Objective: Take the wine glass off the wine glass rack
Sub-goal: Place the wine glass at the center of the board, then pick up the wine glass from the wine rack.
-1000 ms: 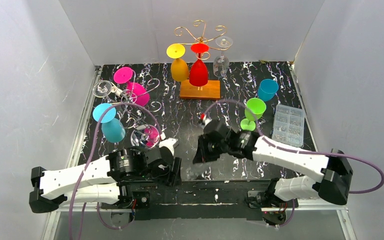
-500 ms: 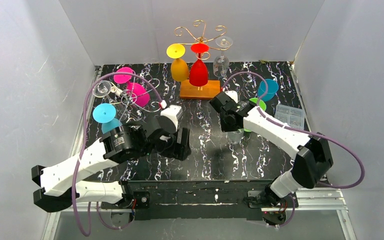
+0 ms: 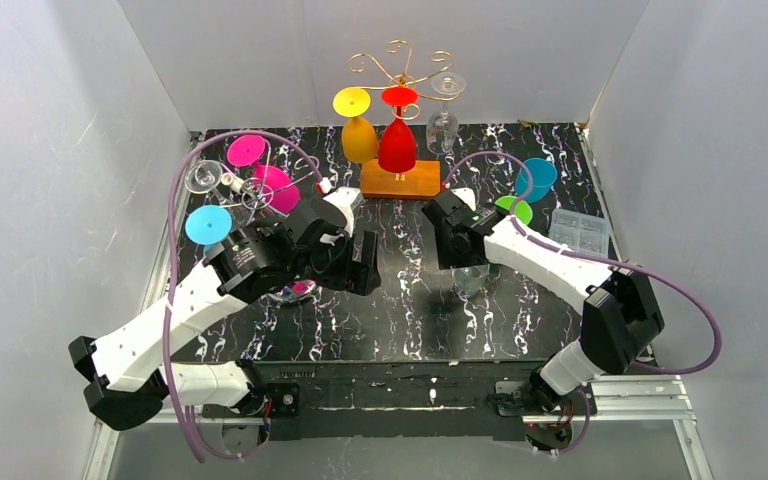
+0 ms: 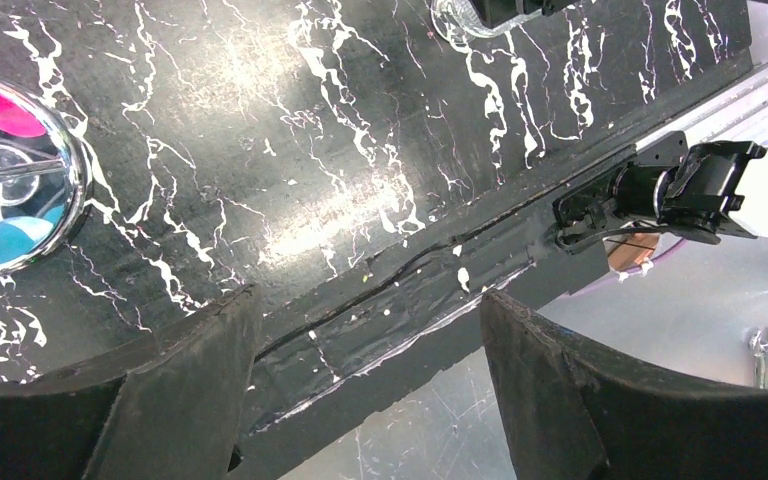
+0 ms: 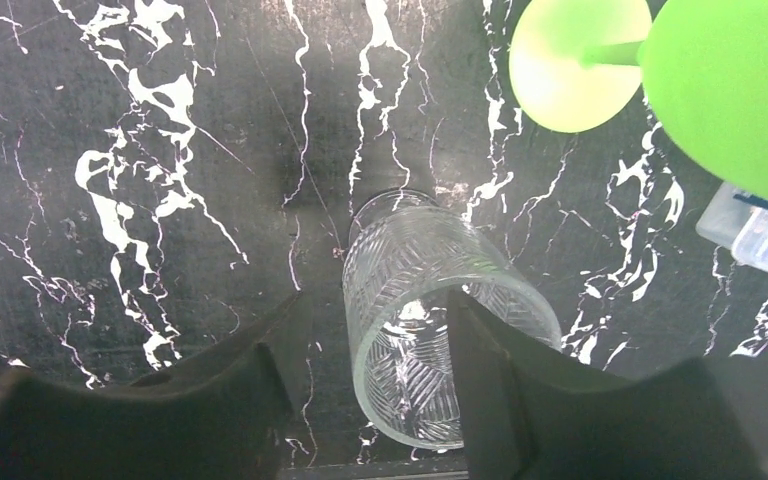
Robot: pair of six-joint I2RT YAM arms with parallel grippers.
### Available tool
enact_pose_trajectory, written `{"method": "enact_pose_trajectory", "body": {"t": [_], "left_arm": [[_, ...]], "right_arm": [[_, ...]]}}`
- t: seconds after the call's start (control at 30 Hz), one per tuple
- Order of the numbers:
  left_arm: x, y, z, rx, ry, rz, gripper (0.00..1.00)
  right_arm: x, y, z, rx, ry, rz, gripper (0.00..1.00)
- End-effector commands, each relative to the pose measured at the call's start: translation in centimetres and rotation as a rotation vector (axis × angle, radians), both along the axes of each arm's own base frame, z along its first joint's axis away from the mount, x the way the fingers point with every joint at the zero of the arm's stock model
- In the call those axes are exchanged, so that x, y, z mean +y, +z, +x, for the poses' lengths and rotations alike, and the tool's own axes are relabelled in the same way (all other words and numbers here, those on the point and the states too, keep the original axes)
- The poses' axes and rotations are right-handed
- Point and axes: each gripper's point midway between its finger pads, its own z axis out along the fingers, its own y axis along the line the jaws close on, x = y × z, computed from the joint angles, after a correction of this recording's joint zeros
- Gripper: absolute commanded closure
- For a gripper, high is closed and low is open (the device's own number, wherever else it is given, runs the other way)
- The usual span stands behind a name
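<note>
The wine glass rack [image 3: 397, 62], gold wire on a wooden base [image 3: 400, 179], stands at the back centre. A yellow wine glass [image 3: 358, 137], a red one [image 3: 397, 145] and a clear one [image 3: 442, 127] hang upside down from it. My left gripper [image 3: 363, 266] [image 4: 368, 300] hovers open over the table's middle, with nothing between its fingers. My right gripper [image 3: 447, 246] [image 5: 375, 298] is open above a clear patterned tumbler [image 5: 430, 300] [image 3: 470, 280] that stands on the table. One finger is outside its wall and the other lies over its mouth. Both grippers are well short of the rack.
A chrome stand [image 3: 250, 192] at the left carries pink [image 3: 272, 186], blue [image 3: 207, 225] and clear [image 3: 203, 178] glasses; its round base [image 4: 10, 180] shows in the left wrist view. A green glass [image 5: 730, 90] [image 3: 512, 208], a teal glass [image 3: 536, 178] and a plastic box [image 3: 580, 232] are at the right.
Both arms swung from the near edge toward the middle. The right gripper carried the tumbler to the right of centre and opened off it. The left gripper opened wider.
</note>
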Motion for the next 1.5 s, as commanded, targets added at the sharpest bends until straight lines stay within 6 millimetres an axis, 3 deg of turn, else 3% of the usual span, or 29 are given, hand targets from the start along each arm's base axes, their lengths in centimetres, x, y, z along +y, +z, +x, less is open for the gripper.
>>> {"method": "enact_pose_trajectory", "body": {"t": [0.0, 0.17, 0.3, 0.37, 0.63, 0.77, 0.87, 1.0, 1.27, 1.47], "left_arm": [[0.0, 0.7, 0.2, 0.001, -0.014, -0.014, 0.21], [-0.4, 1.7, 0.8, -0.012, -0.02, -0.03, 0.19], [-0.6, 3.6, 1.8, -0.052, -0.009, -0.053, 0.19], [-0.7, 4.5, 2.4, -0.074, 0.006, -0.061, 0.18], [-0.3, 9.3, 6.8, -0.199, 0.156, -0.093, 0.18], [0.8, 12.4, 10.3, -0.281, 0.282, -0.101, 0.17], [1.3, 16.0, 13.2, -0.373, 0.36, -0.139, 0.17], [2.1, 19.1, 17.2, -0.49, 0.447, -0.108, 0.17], [2.5, 19.9, 24.2, -0.564, 0.539, -0.106, 0.19], [2.4, 18.3, 28.2, -0.612, 0.479, -0.001, 0.05]], "right_arm": [[0.1, 4.2, 1.0, -0.084, -0.023, 0.049, 0.35], [0.4, 10.2, 1.6, -0.166, -0.02, 0.108, 0.15], [1.2, 15.4, 2.4, -0.238, -0.003, 0.194, 0.04], [2.1, 18.4, 3.7, -0.291, 0.002, 0.27, 0.02], [7.2, 24.7, 9.3, -0.396, 0.053, 0.484, 0.02], [8.6, 26.3, 10.8, -0.429, 0.061, 0.527, 0.02], [9.3, 27.0, 11.5, -0.455, 0.06, 0.569, 0.03], [9.2, 28.6, 11.9, -0.495, 0.053, 0.591, 0.04], [8.2, 29.9, 10.4, -0.525, 0.055, 0.619, 0.04], [6.6, 30.8, 8.7, -0.536, 0.054, 0.608, 0.03]]}}
